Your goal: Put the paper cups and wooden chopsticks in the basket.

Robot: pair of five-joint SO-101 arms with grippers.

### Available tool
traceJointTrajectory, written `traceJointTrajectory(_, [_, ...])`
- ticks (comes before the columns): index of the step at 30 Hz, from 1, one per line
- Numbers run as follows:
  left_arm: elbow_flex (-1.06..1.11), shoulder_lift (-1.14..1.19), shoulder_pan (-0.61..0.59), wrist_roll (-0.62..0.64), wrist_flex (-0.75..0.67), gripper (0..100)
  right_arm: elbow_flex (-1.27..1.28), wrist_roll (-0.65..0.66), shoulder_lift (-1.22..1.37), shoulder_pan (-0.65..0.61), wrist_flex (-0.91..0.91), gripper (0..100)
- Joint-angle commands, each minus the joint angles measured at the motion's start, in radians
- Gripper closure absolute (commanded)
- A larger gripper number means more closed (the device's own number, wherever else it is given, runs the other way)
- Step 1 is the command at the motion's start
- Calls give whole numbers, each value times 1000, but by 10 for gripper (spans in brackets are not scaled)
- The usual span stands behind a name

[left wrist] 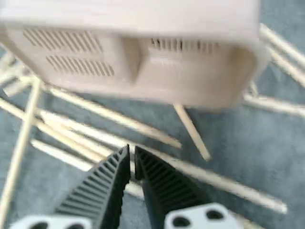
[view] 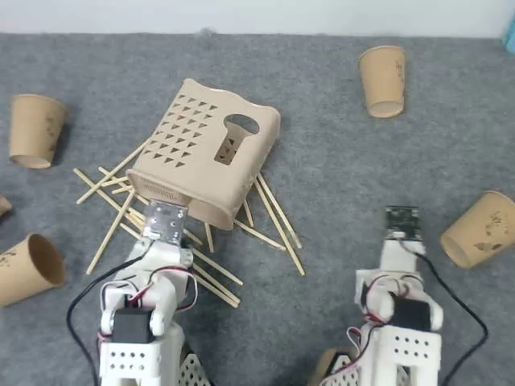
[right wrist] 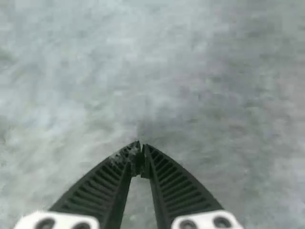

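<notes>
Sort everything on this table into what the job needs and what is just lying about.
For the job:
- beige perforated plastic basket, lying on its side
- brown paper cups, scattered around it
- thin wooden chopsticks, strewn on the cover, some under the basket

Just there:
- grey fabric table cover
- black cables beside the arms

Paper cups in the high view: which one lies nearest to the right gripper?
The cup at the right edge, lying on its side beside the right gripper; the others lie farther off, at the back and left.
</notes>
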Motion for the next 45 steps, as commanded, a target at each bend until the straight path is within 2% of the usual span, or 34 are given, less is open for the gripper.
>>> traceJointTrajectory(1, [-61, -8, -74, 3, -137, 985, -55, 12, -101, 94, 25, 989])
traceJointTrajectory(4, [-105, -8, -112, 5, -190, 985, -35, 25, -200, 104, 94, 989])
traceJointTrajectory(8, [-263, 0, -120, 8, -112, 984, -8, 92, -298, 107, 124, 989])
traceJointTrajectory(12, [-441, 44, -118, 11, -66, 984, -12, 68, -278, 99, 85, 989])
traceJointTrajectory(16, [-585, 279, -118, 15, -69, 984, -55, 61, -278, 88, 73, 989])
traceJointTrajectory(18, [-654, 457, -120, 66, -94, 984, -89, 60, -272, 59, 68, 989])
traceJointTrajectory(22, [-748, 776, -120, 178, -161, 984, -158, 60, -269, 18, 68, 989])
traceJointTrajectory(26, [-748, 985, -137, 298, -298, 984, -247, 60, -268, 22, 73, 989])
traceJointTrajectory(32, [-664, 1183, -262, 404, -638, 984, -324, 60, -245, 18, 30, 989])
traceJointTrajectory(35, [-648, 1254, -318, 404, -753, 980, -358, 61, -124, 18, -70, 989])
traceJointTrajectory(39, [-656, 1280, -315, 408, -758, 864, -503, 68, 165, 18, -173, 989])
traceJointTrajectory(42, [-653, 1287, -318, 474, -760, 777, -675, 66, 410, 18, -216, 988])
traceJointTrajectory(45, [-651, 1289, -321, 499, -761, 769, -862, 63, 647, 18, -234, 987])
